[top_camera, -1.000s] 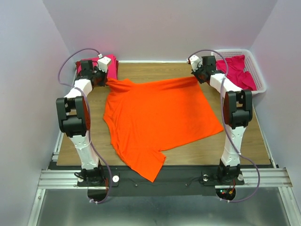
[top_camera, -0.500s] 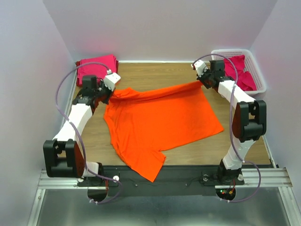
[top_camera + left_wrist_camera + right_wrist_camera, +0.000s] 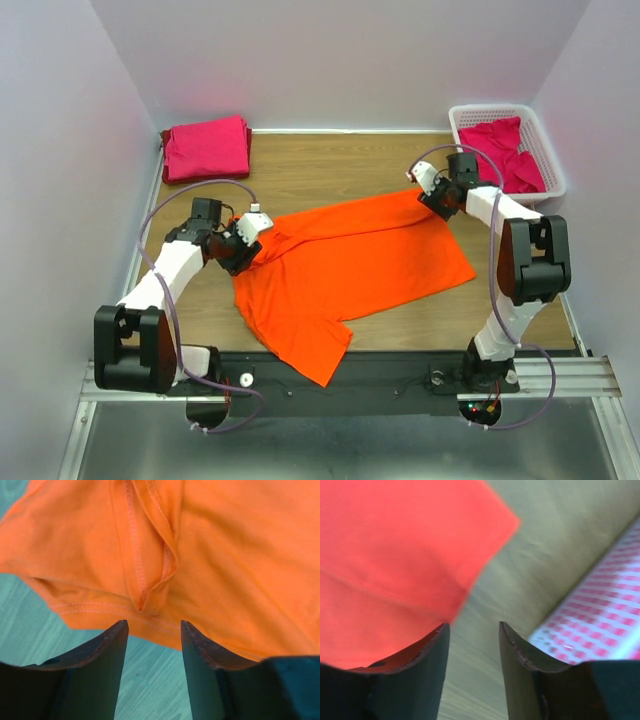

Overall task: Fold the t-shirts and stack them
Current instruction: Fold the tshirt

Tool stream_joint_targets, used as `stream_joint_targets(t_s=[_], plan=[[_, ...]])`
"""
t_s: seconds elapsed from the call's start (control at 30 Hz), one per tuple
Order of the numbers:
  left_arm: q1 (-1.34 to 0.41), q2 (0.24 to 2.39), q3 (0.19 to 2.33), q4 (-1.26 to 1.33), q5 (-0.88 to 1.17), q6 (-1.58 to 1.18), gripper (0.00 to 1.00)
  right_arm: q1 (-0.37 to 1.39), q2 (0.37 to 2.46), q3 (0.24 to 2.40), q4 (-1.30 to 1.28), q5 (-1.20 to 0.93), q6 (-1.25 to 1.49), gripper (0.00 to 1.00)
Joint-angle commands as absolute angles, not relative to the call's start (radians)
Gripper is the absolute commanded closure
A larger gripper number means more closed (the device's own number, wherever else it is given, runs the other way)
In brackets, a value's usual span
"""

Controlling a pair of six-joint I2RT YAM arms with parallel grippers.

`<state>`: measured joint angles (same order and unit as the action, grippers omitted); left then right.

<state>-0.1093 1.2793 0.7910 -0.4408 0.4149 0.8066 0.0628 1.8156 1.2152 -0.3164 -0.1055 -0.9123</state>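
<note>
The bright orange t-shirt (image 3: 360,255) lies spread on the wooden table, its left back corner pulled in and rumpled. My left gripper (image 3: 256,243) sits low at that corner and is open. In the left wrist view a stitched fold of the orange t-shirt (image 3: 150,575) lies just past the left gripper (image 3: 152,627), with bare table between its fingers. My right gripper (image 3: 432,197) is open at the shirt's back right corner. The right wrist view shows the orange t-shirt (image 3: 395,555) to the left of the right gripper (image 3: 472,627). A folded magenta t-shirt (image 3: 207,148) lies at the back left.
A white lattice basket (image 3: 490,107) stands at the back right with crumpled magenta t-shirts (image 3: 505,150) inside; its wall (image 3: 600,625) shows close to my right fingers. The shirt's near sleeve hangs over the table's front edge (image 3: 320,365).
Both grippers carried the shirt's back edge toward the near side and down, the left much further, then opened and let go of it.
</note>
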Motion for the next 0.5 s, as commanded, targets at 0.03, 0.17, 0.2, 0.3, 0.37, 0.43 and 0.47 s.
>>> stream_joint_targets(t_s=[0.03,0.17,0.2,0.3,0.37,0.43,0.47], plan=[[-0.011,1.265,0.952,-0.505,0.552,0.821,0.42,0.026,1.816,1.394,-0.371,-0.162,-0.865,0.49],[0.086,1.444,1.096,-0.45,0.581,0.707,0.42,0.026,1.865,1.492,-0.428,-0.228,-0.792,0.5],[0.098,1.475,1.12,-0.434,0.586,0.683,0.42,0.026,1.885,1.514,-0.448,-0.224,-0.775,0.51],[0.123,1.581,1.196,-0.399,0.587,0.591,0.46,0.028,1.971,1.604,-0.483,-0.213,-0.727,0.56],[0.132,1.62,1.241,-0.452,0.616,0.61,0.5,0.028,2.014,1.644,-0.497,-0.212,-0.703,0.58],[0.13,1.631,1.241,-0.503,0.687,0.653,0.51,0.031,2.029,1.658,-0.518,-0.213,-0.686,0.61],[0.124,1.603,1.217,-0.547,0.712,0.714,0.5,0.038,2.031,1.664,-0.525,-0.224,-0.68,0.62]])
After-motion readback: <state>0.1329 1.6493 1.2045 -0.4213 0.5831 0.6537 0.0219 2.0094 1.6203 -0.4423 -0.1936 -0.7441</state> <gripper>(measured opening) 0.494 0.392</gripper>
